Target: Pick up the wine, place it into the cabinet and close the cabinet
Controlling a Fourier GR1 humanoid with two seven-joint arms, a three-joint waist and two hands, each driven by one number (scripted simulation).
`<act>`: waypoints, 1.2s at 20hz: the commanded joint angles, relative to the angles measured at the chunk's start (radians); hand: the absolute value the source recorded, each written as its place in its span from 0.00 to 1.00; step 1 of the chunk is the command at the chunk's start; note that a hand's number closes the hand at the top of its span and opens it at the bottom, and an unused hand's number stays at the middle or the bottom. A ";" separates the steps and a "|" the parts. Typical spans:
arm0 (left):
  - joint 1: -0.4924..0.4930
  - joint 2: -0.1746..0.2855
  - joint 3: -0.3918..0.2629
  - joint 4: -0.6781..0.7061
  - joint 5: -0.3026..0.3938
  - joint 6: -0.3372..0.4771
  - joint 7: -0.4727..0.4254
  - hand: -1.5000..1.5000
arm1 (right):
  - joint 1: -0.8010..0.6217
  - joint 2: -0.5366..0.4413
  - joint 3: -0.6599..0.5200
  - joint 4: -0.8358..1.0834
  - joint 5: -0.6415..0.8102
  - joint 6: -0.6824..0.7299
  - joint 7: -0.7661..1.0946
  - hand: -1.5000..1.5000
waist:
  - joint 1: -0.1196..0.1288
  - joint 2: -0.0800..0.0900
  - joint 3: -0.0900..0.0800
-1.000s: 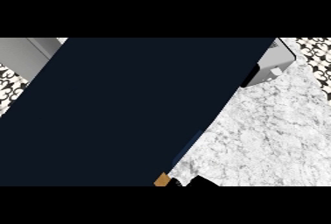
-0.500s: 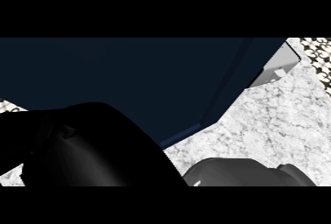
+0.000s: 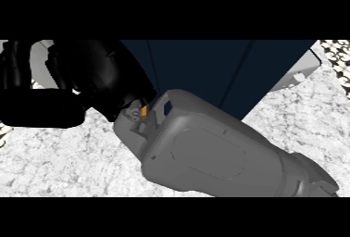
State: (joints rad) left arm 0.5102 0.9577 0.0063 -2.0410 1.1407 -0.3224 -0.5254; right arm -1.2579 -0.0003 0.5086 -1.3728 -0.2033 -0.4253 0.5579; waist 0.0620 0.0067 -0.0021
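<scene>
The right hand (image 3: 89,78) is seen against the dark cabinet (image 3: 205,69), above the marble worktop (image 3: 61,157). Whether anything is held cannot be told; the wine is nowhere shown. Placing and closing are judged outstanding.

Grey forearm (image 3: 212,157) fills middle of view, cut off at lower right edge. It hides much of surface (image 3: 61,162) and lower part of dark blue cabinet panel (image 3: 205,69). Panel cut off along top; open or shut not readable. Black robot hand (image 3: 96,74) at upper left runs off left edge; black on black, outline merges, anything held is hidden. Small orange piece (image 3: 145,111) at wrist mostly covered, unidentifiable. Grey object (image 3: 301,74) at upper right partly behind panel.
</scene>
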 commanded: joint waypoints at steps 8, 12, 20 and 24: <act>-0.006 -0.006 0.061 0.011 0.042 -0.023 0.052 1.00 | -0.074 0.000 -0.121 0.486 -0.013 0.045 -0.271 1.00 | -0.002 0.012 0.000; -0.024 -0.003 0.091 0.017 0.055 0.004 0.058 1.00 | 0.008 -0.081 -0.102 0.477 -0.026 0.117 -0.327 1.00 | -0.015 0.016 0.001; -0.029 -0.006 0.090 -0.038 0.063 0.033 0.071 1.00 | 0.062 -0.139 -0.104 0.507 0.012 0.115 -0.412 1.00 | -0.011 0.025 0.002; -0.059 0.000 0.100 -0.035 0.075 0.055 0.080 1.00 | 0.068 -0.135 -0.111 0.497 0.005 0.124 -0.431 1.00 | -0.032 0.027 0.002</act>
